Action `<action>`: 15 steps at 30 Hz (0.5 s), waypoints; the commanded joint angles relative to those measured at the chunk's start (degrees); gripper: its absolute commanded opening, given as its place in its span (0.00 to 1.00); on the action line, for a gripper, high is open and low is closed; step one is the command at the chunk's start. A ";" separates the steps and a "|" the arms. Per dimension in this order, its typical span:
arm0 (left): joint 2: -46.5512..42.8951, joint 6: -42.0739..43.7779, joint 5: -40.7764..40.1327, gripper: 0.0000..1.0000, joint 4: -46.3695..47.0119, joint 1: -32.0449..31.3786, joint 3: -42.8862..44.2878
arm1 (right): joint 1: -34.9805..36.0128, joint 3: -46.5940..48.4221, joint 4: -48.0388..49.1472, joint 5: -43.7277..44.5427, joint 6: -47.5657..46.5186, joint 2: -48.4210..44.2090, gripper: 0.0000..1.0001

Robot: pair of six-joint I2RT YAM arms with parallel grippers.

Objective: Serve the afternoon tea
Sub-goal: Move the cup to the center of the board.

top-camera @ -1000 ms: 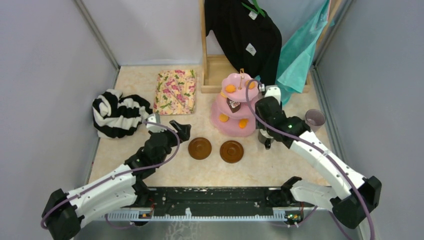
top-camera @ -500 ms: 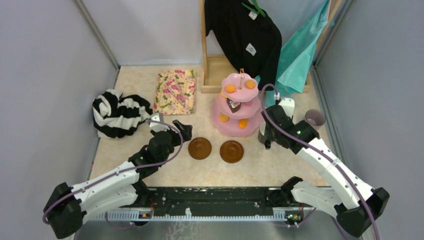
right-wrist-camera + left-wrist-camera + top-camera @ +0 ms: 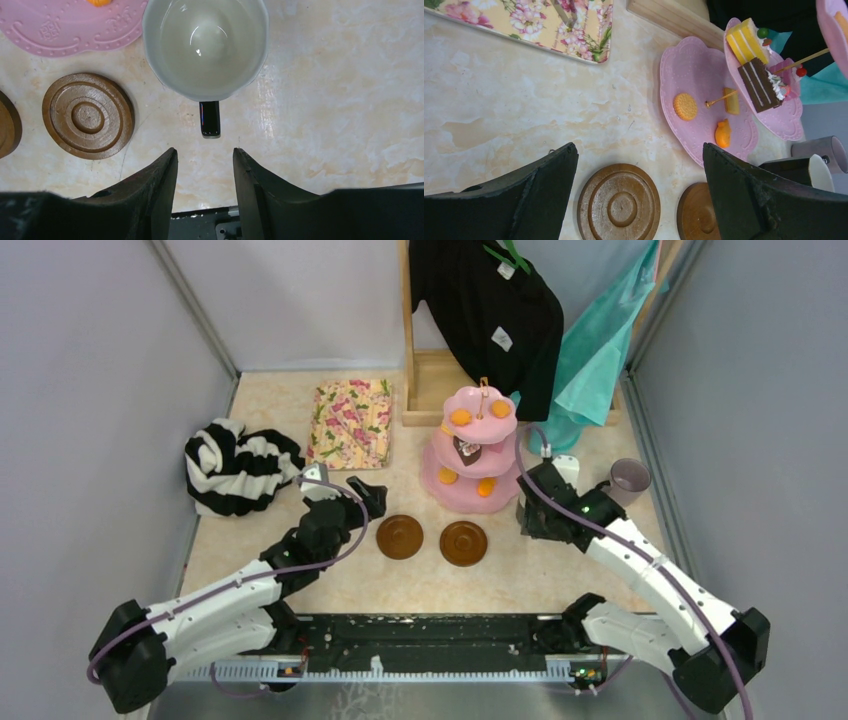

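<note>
Note cream mug (image 3: 205,47) upright just right of the pink cake stand (image 3: 470,455), right of the table's (image 3: 560,570) middle, handle (image 3: 210,118) pointing at right gripper (image 3: 205,185). Find those jaws part open, gripping nothing. Advance straight, straddle the handle, close squarely, lift level toward the nearer saucer (image 3: 88,116). Find left gripper (image 3: 639,150) spread wide, empty, above the other saucer (image 3: 619,202). Cannot read the white tags (image 3: 501,338) on the hanging black garment (image 3: 470,300)

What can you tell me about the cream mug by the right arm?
The cream mug is round, glossy like ceramic, and empty. It stands upright on the marbled table, its dark handle pointing at the right pincer, which is open and short of it, not touching. The pink stand's bottom tier lies just beside its rim; a brown saucer sits nearby.
</note>
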 commanded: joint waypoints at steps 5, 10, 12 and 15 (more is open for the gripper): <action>-1.52 -0.47 -0.59 0.99 4.11 -0.52 -0.02 | 0.22 -0.68 4.28 0.36 0.58 4.10 0.46; -1.21 -0.49 -0.87 0.99 4.70 -0.52 -0.09 | -0.27 -0.40 5.51 1.69 -0.15 7.26 0.47; -1.25 -0.52 -1.10 0.99 4.83 -0.48 -0.09 | -1.42 -0.65 6.39 1.27 -0.75 7.76 0.47; -1.45 -0.49 -1.55 0.99 5.20 -0.54 -0.25 | -3.90 -1.43 8.12 -0.09 -2.47 7.94 0.47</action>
